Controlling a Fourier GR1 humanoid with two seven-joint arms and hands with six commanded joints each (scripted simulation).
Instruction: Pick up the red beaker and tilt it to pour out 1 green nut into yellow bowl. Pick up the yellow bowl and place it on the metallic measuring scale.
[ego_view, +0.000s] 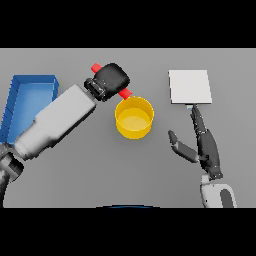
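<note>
Mid-pour: red cylindrical beaker (124, 93) tilted over round yellow bowl (134, 117), bowl not yet on scale.

Held tipped at bowl's upper-left rim by dark left hand (111, 79), fingers curled round it; no green nut discernible inside bowl, so pour judged unfinished. Still to do: lifting bowl onto flat square metallic measuring scale (189, 86), well apart to the right. Dark right hand (200, 142) idle below scale, fingers straight, holding nothing. Plain grey surface (90, 170) underneath; blue open bin (30, 95) at left edge.

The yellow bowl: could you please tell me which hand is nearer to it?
Left. The left hand, curled round the red beaker, sits just above the yellow bowl's rim; the right hand is open, well off to its right.
</note>
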